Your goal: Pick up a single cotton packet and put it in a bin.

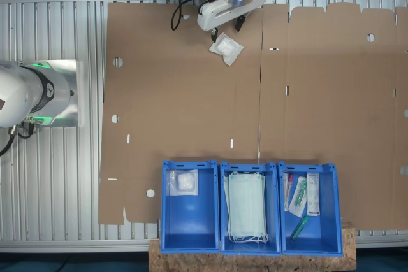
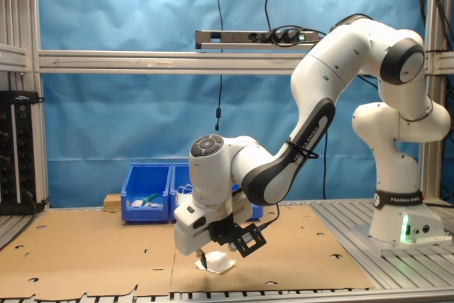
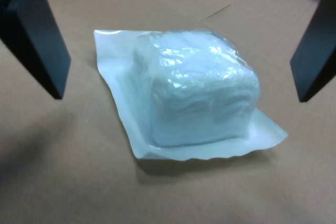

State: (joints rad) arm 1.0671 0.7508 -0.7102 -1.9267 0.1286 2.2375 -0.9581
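Even bright light; wrist view slightly blurred.

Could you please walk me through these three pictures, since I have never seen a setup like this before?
The white jointed machine is a robot arm with a two-fingered gripper at its end. The first exterior view looks straight down on the workbench; the second exterior view looks from the side; the wrist view comes from a camera beside the gripper. A cardboard sheet covers the bench. On it lies a cotton packet, and the open gripper hangs just above it, its dark fingers on either side, holding nothing. At one edge stand three blue bins: one with a similar packet, one with pale-green face masks, one with small wrapped items.
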